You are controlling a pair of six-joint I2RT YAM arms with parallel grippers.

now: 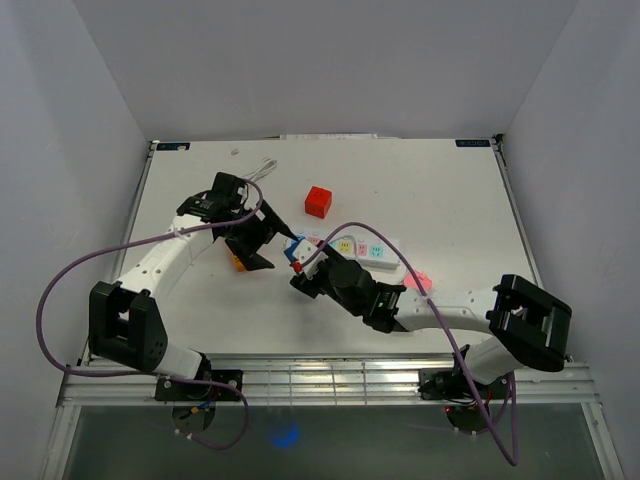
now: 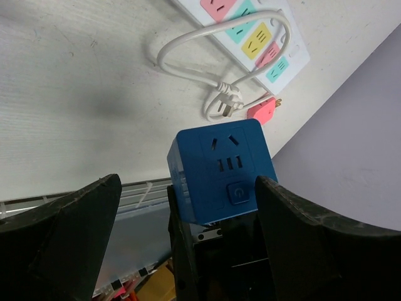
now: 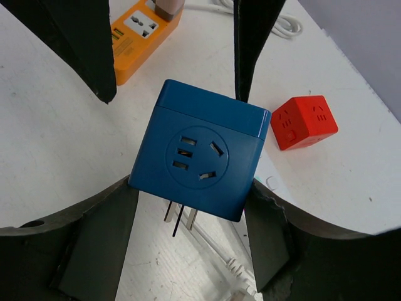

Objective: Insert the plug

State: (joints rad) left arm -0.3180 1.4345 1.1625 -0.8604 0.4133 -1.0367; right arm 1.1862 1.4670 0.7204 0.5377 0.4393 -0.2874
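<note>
Right wrist: right jaws grip a smooth blue cube plug (image 3: 200,150); left jaws gape.

Plain grey walls (image 1: 330,60) enclose the evenly lit white table (image 1: 450,190).

No legible words, brands or numbers anywhere. Only sign: a power symbol on the button (image 2: 237,193) of the blue cube adapter (image 2: 219,166). The left sticker (image 1: 172,146), at the far-left corner of the tabletop (image 1: 450,200), and the right sticker (image 1: 473,143), at the far-right corner, are too small to read. Side print on the orange power strip (image 3: 141,34) is blurred.
</note>
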